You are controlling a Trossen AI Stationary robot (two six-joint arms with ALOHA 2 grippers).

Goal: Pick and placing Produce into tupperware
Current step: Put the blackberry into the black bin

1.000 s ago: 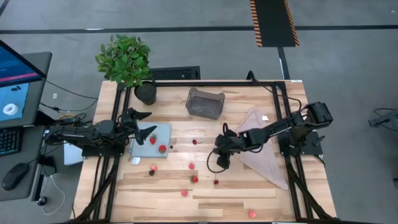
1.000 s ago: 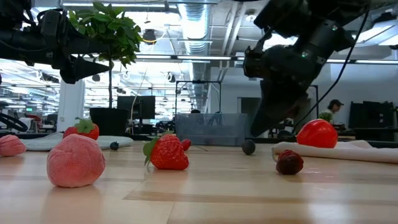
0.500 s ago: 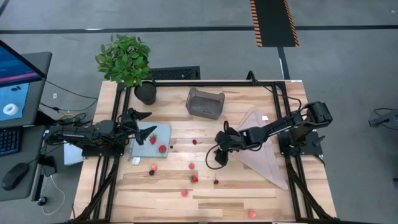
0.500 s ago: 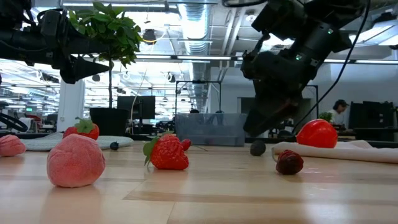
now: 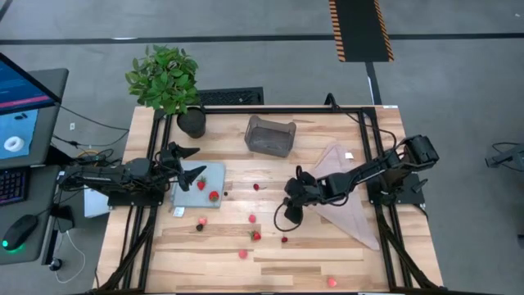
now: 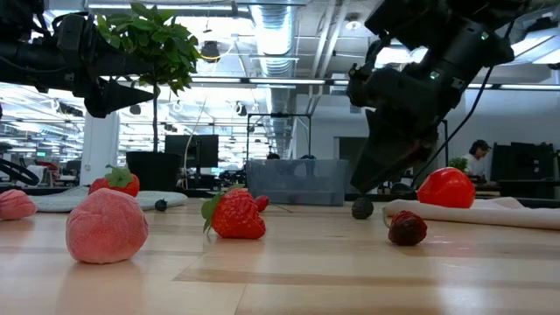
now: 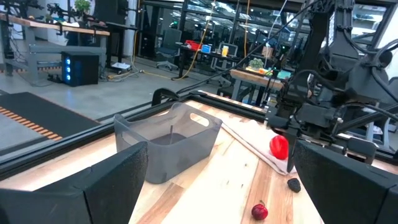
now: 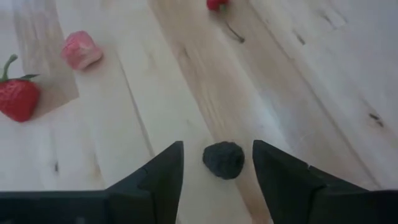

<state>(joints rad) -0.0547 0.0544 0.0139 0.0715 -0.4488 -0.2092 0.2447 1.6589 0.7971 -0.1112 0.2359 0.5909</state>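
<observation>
We are at the pick step: our right gripper (image 8: 214,163) hangs low over the wooden tabletop (image 5: 327,139), its fingers (image 8: 163,171) spread on either side of a small dark round berry (image 8: 224,159), not yet pinching it. The translucent grey rectangular plastic tub (image 5: 270,135) sits well apart, toward the far edge. Next, we judge, the fingers must close squarely on the berry without nudging it away, then lift. Our left gripper (image 5: 190,164) waits with fingers spread above the pale blue-grey square mat (image 5: 214,172).

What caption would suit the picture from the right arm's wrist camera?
Right gripper open, fingers either side of a dark berry on the wooden table.
</observation>
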